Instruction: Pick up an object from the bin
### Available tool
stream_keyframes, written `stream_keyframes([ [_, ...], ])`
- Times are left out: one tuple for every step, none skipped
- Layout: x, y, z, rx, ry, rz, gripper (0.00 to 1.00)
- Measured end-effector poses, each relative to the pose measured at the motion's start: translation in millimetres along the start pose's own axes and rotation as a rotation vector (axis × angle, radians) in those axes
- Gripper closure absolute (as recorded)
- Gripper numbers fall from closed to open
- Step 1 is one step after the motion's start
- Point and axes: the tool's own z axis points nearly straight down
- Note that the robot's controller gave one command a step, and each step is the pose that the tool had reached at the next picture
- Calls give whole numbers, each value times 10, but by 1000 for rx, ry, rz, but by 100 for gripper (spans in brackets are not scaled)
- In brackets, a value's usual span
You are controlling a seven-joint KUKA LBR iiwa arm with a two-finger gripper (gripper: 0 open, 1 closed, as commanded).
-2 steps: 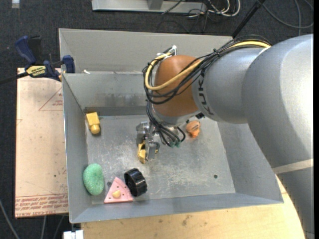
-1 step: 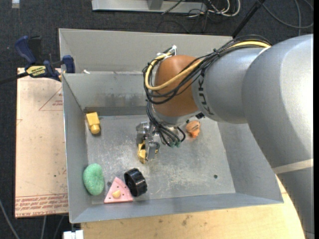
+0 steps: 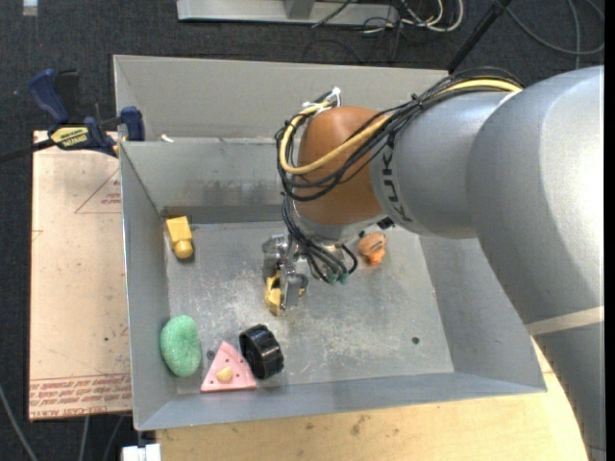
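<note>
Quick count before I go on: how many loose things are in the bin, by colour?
Yellow: 2, a block near the left wall, a small piece at the gripper
Green: 1, a lump
Pink: 1, a wedge
Black: 1, a roll
Orange: 1, a small bit
Total: 6

Small yellow chunk, kinda blocky, sat on bin floor near middle, partly hidden, exact shape tough to make out.
</note>
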Motion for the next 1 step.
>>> stream_keyframes([
  [0,0,0,0,0,0,100],
])
